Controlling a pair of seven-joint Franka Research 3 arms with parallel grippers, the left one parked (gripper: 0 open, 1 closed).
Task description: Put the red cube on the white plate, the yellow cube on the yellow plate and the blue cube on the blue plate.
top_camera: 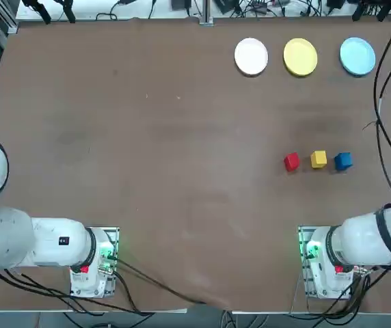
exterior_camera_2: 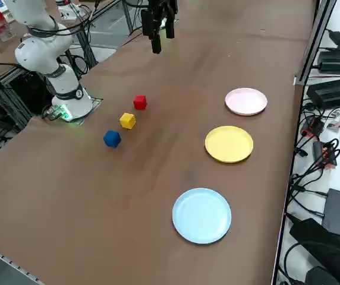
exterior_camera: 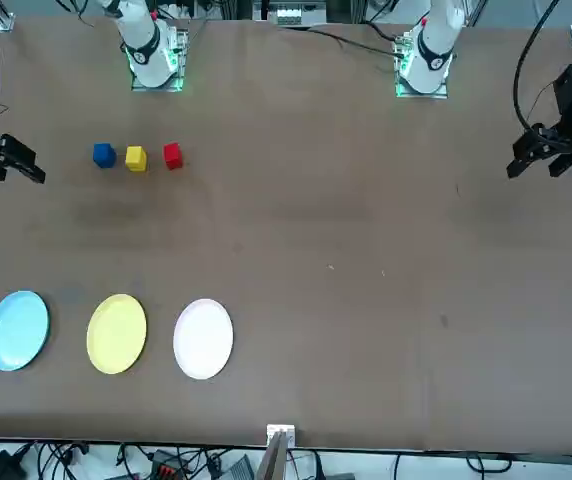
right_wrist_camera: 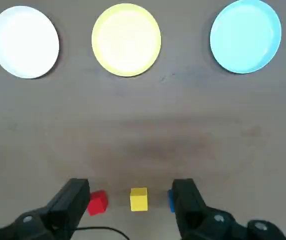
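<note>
Three cubes wait in a short row on the brown table (top_camera: 147, 137), none yet on a plate: the red cube (top_camera: 291, 161), the yellow cube (top_camera: 318, 159) and the blue cube (top_camera: 343, 160), each just beside the next but not touching; across the table from the robot's base stand the white plate (top_camera: 251, 56), the yellow plate (top_camera: 300, 57) and the blue plate (top_camera: 357, 55), all bare. The right gripper (right_wrist_camera: 133, 200) hangs high above the row with its fingers spread and nothing between them; in the wrist view the yellow cube (right_wrist_camera: 139, 199) sits between the two fingers, the red cube (right_wrist_camera: 97, 202) peeks out beside one finger and the blue cube (right_wrist_camera: 170, 201) is mostly hidden behind the other.

The step in hand looks to be the first pick, and it seems to call for care over spacing: the cubes are close neighbours, so the gripper would do well to settle squarely over one cube, descend straight, and place its fingers on the two faces that look away from the row, lest a finger land on or nudge the cube alongside; taking an end cube first, red or blue, would likely leave more room for the rest. Each plate lies well apart from the cubes, the white one roughly beyond the red cube and the other two roughly beyond their matching colours, so the carry should be a plain straight run.
</note>
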